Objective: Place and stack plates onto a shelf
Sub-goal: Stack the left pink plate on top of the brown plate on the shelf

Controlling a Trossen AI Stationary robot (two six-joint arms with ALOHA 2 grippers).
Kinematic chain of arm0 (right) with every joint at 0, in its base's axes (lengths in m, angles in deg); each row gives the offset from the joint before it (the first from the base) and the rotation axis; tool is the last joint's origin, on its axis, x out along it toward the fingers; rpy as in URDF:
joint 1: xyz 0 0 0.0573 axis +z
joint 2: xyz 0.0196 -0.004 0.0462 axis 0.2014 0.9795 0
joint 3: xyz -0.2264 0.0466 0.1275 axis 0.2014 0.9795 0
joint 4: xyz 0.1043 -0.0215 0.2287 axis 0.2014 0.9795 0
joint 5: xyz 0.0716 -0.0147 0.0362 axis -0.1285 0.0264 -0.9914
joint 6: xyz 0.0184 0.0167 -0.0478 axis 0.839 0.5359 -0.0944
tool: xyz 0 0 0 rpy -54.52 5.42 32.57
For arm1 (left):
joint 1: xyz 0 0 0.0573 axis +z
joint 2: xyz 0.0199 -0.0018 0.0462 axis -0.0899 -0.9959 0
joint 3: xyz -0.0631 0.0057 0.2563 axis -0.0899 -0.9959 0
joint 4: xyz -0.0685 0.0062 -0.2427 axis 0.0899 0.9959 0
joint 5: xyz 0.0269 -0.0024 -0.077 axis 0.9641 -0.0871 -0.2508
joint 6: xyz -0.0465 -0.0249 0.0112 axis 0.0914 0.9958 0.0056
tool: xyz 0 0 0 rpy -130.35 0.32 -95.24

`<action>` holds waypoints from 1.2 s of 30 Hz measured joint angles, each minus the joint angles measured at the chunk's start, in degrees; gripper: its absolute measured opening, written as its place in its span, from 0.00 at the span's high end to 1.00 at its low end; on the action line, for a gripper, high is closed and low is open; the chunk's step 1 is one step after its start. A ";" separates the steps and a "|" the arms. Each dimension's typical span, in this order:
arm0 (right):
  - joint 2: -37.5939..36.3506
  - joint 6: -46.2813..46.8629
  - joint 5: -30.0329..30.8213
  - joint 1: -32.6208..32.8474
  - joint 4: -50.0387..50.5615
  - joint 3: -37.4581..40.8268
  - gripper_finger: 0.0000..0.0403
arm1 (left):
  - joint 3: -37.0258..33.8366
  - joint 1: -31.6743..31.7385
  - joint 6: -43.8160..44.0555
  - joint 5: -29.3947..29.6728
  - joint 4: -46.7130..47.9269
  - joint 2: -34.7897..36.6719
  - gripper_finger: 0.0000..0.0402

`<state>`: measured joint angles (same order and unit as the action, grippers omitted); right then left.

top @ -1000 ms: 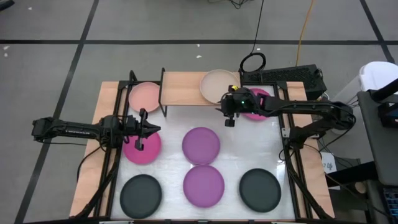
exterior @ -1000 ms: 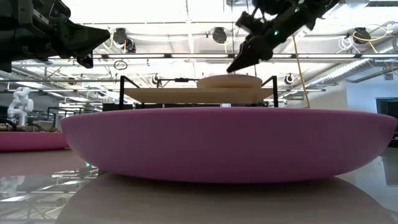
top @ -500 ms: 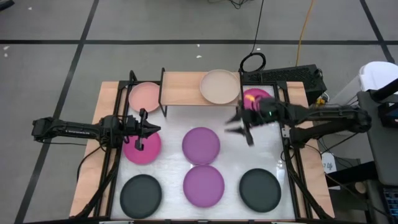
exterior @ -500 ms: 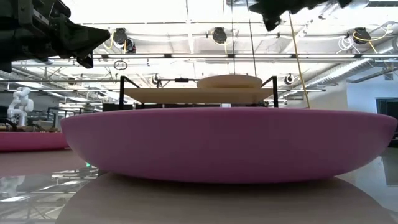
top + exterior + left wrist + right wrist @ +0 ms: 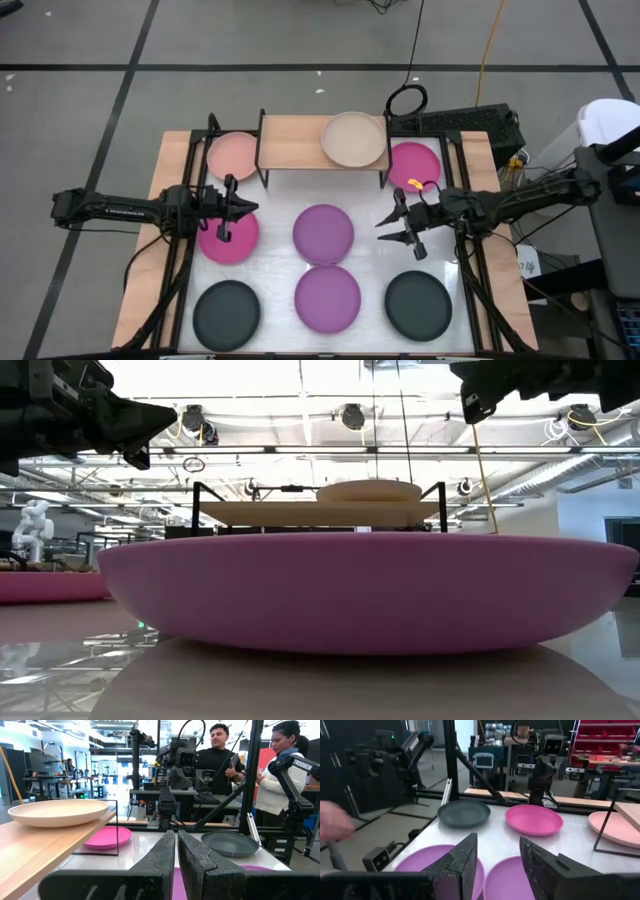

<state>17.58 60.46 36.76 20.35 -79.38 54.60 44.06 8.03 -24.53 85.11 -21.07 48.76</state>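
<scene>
beige plate (image 5: 354, 139) on shelf (image 5: 295, 143), right pincer (image 5: 397, 228) open

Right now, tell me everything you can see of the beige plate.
The beige plate is round, shallow and matte, a pale cream colour, with a low raised rim. It sits flat and upright on the right end of the light-wood shelf, its far edge slightly overhanging the board. Nothing lies on it and no other plate touches it. In the left wrist view it shows side-on on the board's top. Neither gripper touches it: the right gripper, open, hovers over the table well in front of the shelf.
</scene>
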 joint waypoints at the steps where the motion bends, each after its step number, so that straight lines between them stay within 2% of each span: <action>1: -0.36 0.12 -0.02 0.00 -0.67 0.40 0.67 | 0.02 -0.02 0.01 -0.02 0.00 -0.02 0.94; 12: -1.84 -0.25 0.07 0.00 -1.46 1.29 0.67 | 0.00 -0.01 0.01 -0.02 0.02 -0.01 0.94; 18: -1.84 -0.27 2.96 0.00 -0.76 1.29 0.67 | 0.00 -0.01 0.01 -0.02 -0.03 -0.01 0.94; 28: -1.81 -0.03 2.95 0.00 -0.12 1.29 0.67 | 0.00 -0.02 -0.28 -0.01 -6.27 -0.02 0.94; 34: -1.81 0.12 2.97 0.00 -0.52 1.27 0.67 | 0.00 0.04 -6.83 1.79 -6.26 -0.02 0.94; 36: -1.81 0.12 2.95 0.00 -0.63 1.23 0.67 | 0.00 0.04 -10.70 2.08 -8.89 -0.06 0.94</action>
<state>15.77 60.58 39.71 20.35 -80.01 55.83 44.06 8.08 -35.23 87.19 -29.95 48.70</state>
